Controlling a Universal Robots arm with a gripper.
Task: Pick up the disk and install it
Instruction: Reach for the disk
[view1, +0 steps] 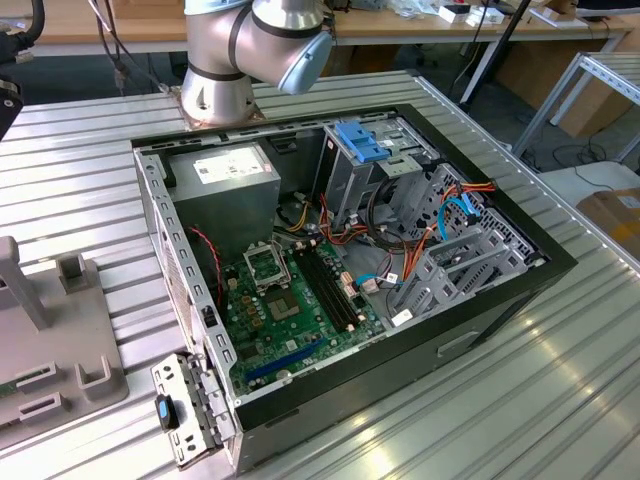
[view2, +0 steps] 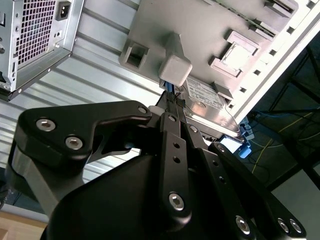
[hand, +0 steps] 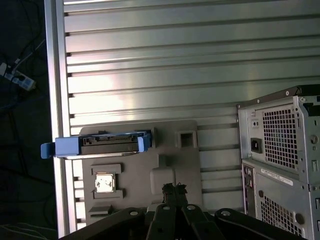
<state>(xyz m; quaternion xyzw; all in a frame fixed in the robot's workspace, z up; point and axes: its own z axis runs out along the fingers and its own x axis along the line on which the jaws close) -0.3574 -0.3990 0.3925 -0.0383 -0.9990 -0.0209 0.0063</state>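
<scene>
The disk (hand: 107, 144), silver-grey with bright blue carrier rails, stands on edge in a slot of a grey fixture plate (hand: 185, 160) near the table's edge. In the second wrist view the disk (view2: 207, 97) shows its white label beyond the fingertips. My gripper (hand: 174, 189) hovers above the fixture by its pale upright post (hand: 161, 177), apart from the disk. Its two black fingers are pressed together with nothing between them, as the second wrist view of the gripper (view2: 173, 101) also shows.
The open computer case (view1: 180, 290) lies on the ribbed metal table (view1: 560, 380), with a green motherboard, a grey power supply (view1: 232, 180), a blue bracket (view1: 360, 140) and grey drive bays (view1: 450, 270). Its rear panel (hand: 282, 160) stands close to the fixture.
</scene>
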